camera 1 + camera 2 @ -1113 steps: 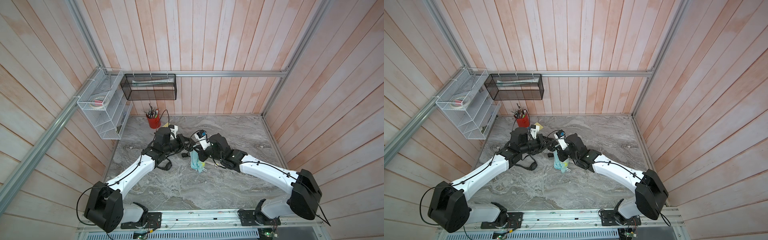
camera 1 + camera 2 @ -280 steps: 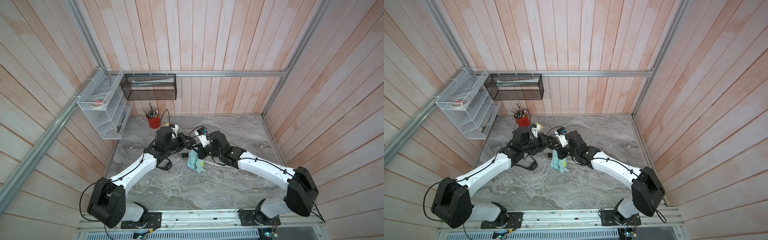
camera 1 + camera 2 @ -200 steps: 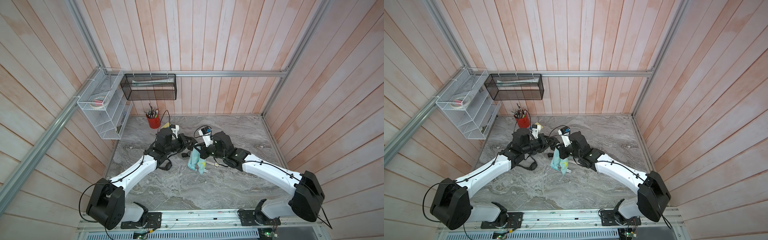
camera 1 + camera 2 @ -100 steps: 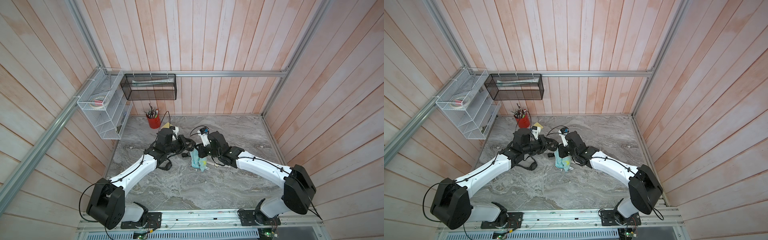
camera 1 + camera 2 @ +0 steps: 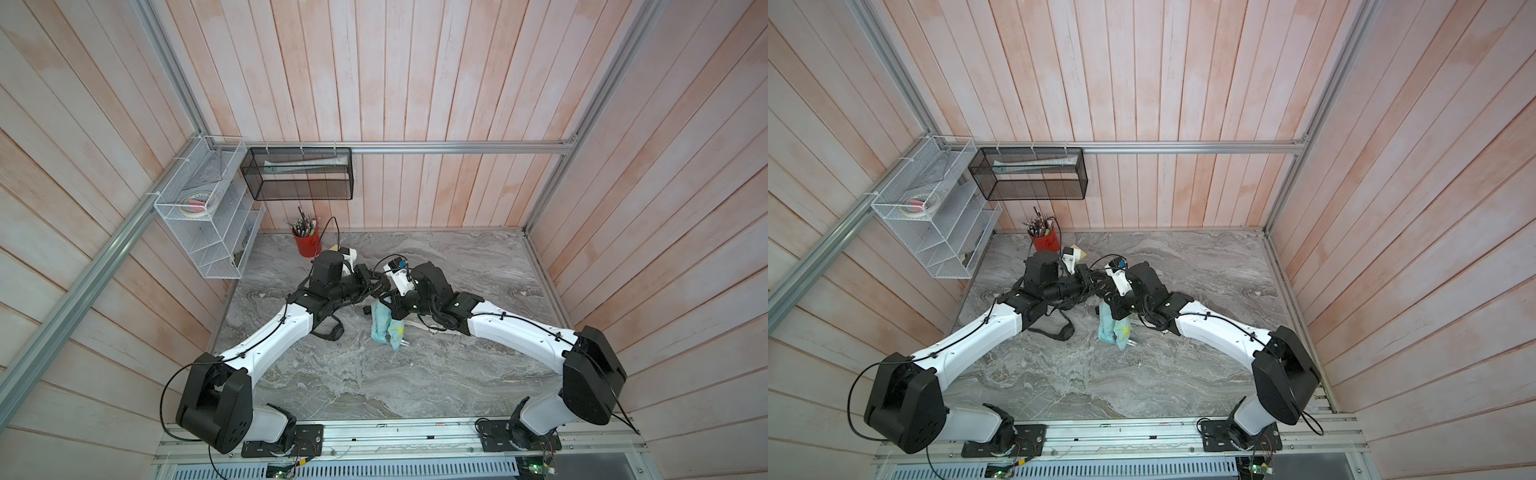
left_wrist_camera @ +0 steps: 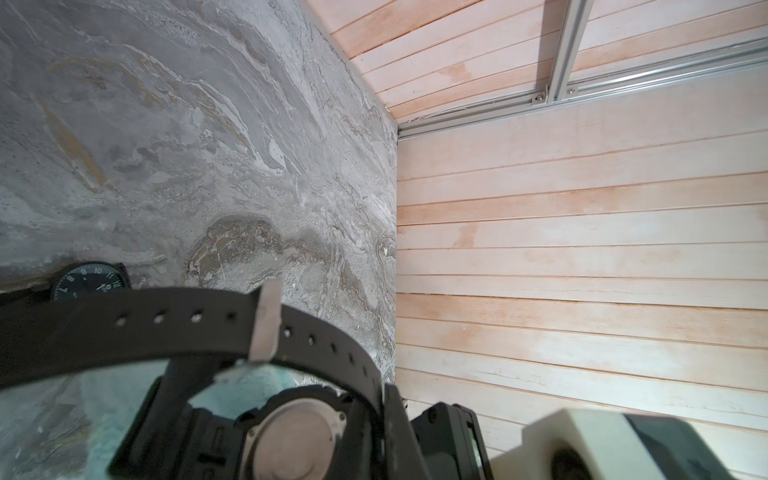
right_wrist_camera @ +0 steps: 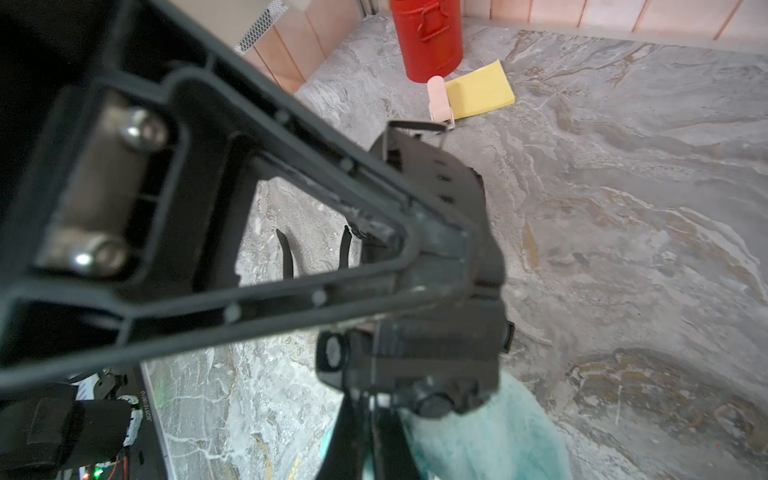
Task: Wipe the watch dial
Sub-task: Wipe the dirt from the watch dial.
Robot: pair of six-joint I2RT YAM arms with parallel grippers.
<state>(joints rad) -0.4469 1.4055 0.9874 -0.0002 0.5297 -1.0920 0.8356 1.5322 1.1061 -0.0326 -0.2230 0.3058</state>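
My left gripper [image 6: 386,432] is shut on the strap [image 6: 166,328] of a black watch [image 7: 436,291] and holds it above the table's middle. The metal case back [image 6: 295,440] faces the left wrist camera, so the watch dial is hidden, turned toward the cloth. My right gripper [image 7: 370,432] is shut on a teal cloth [image 7: 478,436], which lies against the watch's underside. In both top views the left gripper [image 5: 376,286] [image 5: 1096,286] and right gripper [image 5: 388,305] [image 5: 1115,309] meet tip to tip. The cloth [image 5: 386,328] [image 5: 1115,328] hangs down to the marble.
A second dark dial with white numerals [image 6: 89,284] lies on the marble table [image 5: 457,365] below the grippers. A red pen cup [image 5: 307,245], a yellow pad [image 7: 480,91] and a pink roll [image 7: 439,99] stand at the back left. A white wire rack [image 5: 208,220] and black mesh basket [image 5: 299,178] hang on the walls.
The right arm has swung a little back and forth with the cloth, shifting it slightly against the watch. The left arm has stayed nearly still, both grips unchanged.
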